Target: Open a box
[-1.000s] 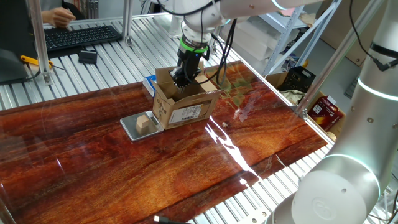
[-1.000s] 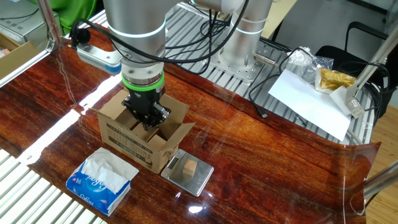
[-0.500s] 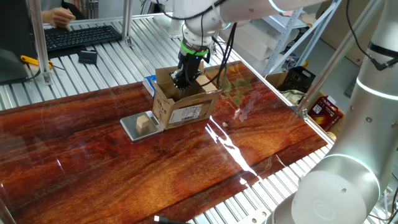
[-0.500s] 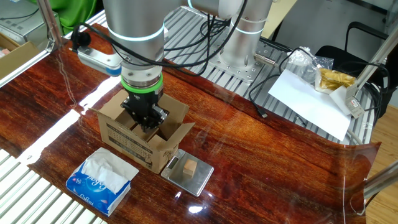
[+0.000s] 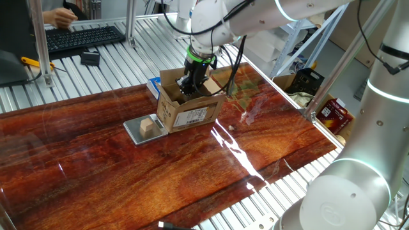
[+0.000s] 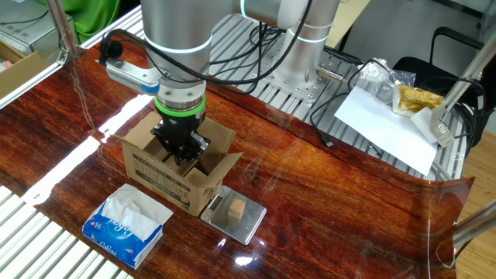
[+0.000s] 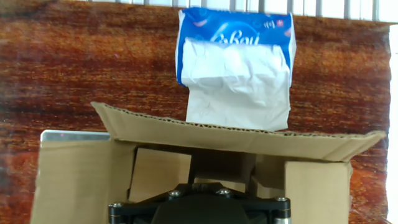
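Closed gripper down inside the box's open top

The gripper (image 6: 183, 149), fingers pinched together and holding nothing, points straight down between the raised outer flaps of the box (image 5: 189, 105), likely to push the inner flaps aside. The box stands mid-table, touching the small scale (image 6: 233, 216), with the tissue packet (image 6: 124, 225) just beside it.

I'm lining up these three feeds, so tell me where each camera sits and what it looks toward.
One fixed view: high off a table corner, looking across at the box; arm and end effector show.
The other fixed view: opposite side, facing the arm's base; tissue pack nearest.
Hand view: on the hand, looking down into the box.
All share the box.
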Available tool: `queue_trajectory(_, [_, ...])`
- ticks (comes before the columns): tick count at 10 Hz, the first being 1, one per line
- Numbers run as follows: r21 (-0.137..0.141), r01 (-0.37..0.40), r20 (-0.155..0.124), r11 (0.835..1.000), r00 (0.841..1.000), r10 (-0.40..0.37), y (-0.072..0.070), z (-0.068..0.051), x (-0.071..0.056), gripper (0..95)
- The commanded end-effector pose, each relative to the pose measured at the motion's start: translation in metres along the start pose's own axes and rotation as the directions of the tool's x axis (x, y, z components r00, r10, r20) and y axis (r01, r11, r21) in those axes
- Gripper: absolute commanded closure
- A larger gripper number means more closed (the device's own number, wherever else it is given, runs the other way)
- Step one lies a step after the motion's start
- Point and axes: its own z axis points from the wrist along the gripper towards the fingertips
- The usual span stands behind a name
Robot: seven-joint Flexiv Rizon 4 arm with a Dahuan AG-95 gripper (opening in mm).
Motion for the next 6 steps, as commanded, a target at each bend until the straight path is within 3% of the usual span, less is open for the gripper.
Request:
queue_trajectory(1, [0.028,0.009,0.008,1.000,1.000,-0.009,-0.0008,0.0008,0.0017,95.0])
queue_trajectory(3, [0.070,0.031,0.017,0.997,0.999,-0.033,-0.0017,0.0014,0.0017,95.0])
queue_trajectory(6, [0.091,0.055,0.031,0.994,0.998,-0.058,-0.0052,0.0031,0.0010,95.0])
